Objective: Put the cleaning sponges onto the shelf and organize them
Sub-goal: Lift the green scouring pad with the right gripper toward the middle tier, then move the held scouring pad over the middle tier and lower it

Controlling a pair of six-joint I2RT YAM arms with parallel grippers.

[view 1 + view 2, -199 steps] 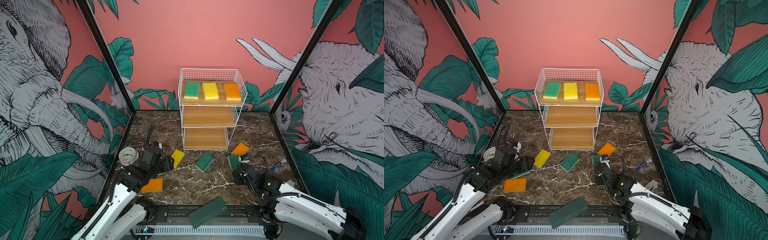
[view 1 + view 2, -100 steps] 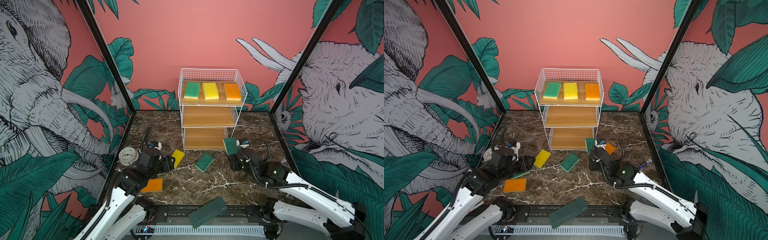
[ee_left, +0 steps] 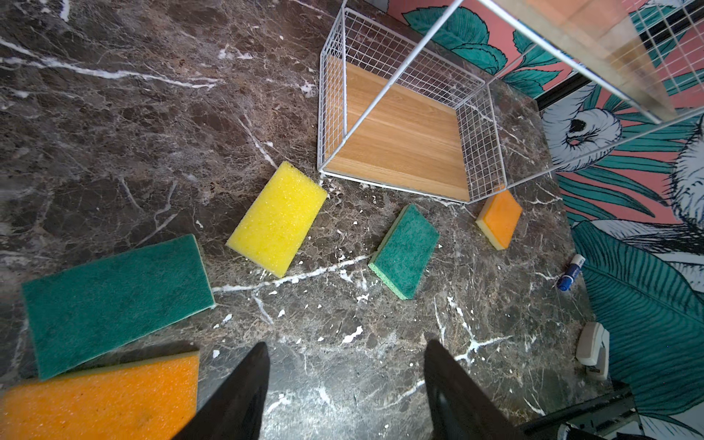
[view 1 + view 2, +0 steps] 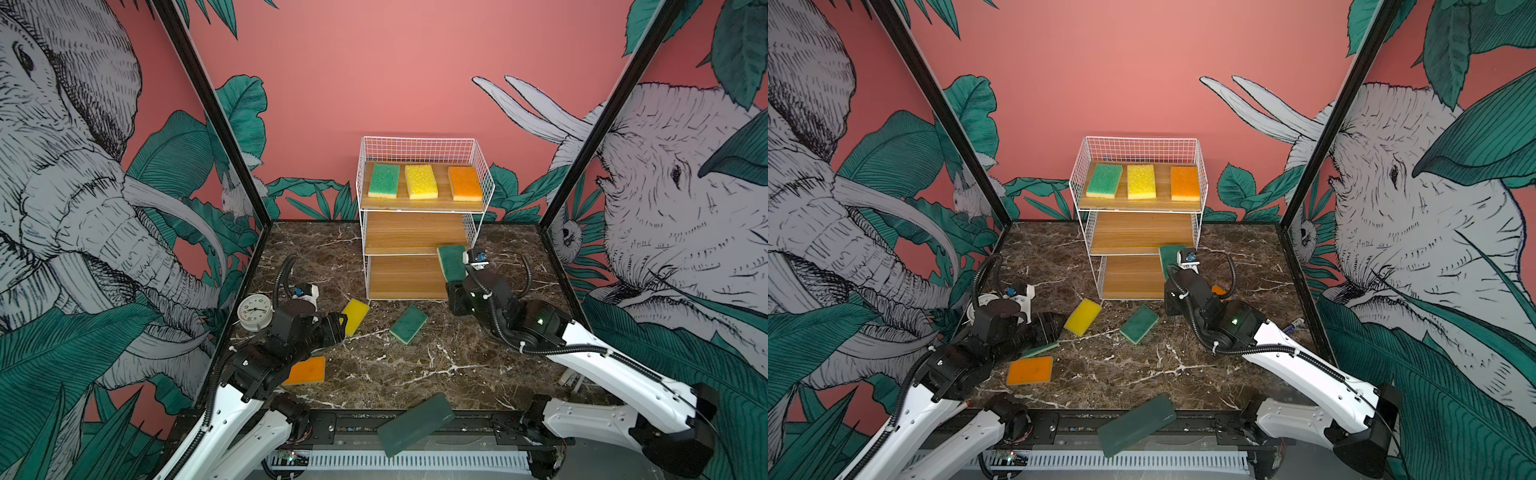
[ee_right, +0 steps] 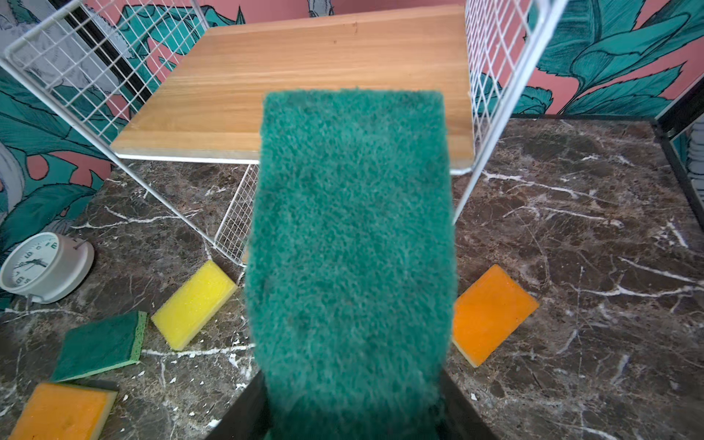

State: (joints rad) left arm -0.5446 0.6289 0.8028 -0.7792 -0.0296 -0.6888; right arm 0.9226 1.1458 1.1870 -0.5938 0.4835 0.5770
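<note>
The shelf (image 4: 411, 232) stands at the back, with green (image 4: 384, 180), yellow (image 4: 420, 181) and orange (image 4: 464, 183) sponges on its top board. My right gripper (image 5: 350, 381) is shut on a dark green-faced sponge (image 5: 350, 228), held up at the front right edge of the middle board (image 5: 304, 76). My left gripper (image 3: 343, 346) is open above the floor. Near it lie a yellow sponge (image 3: 278, 219), a green one (image 3: 405, 251), a second green one (image 3: 114, 301) and an orange one (image 3: 99, 400). Another orange sponge (image 5: 491, 312) lies by the shelf's right foot.
A white clock (image 4: 254, 312) stands at the left wall. A dark green flat slab (image 4: 415, 424) leans over the front rail. A blue marker (image 3: 570, 272) and a small white object (image 3: 592, 348) lie near the right wall.
My right gripper has lifted the green-faced sponge off the floor and carried it back to the shelf's middle board. The left arm has shifted only slightly.
</note>
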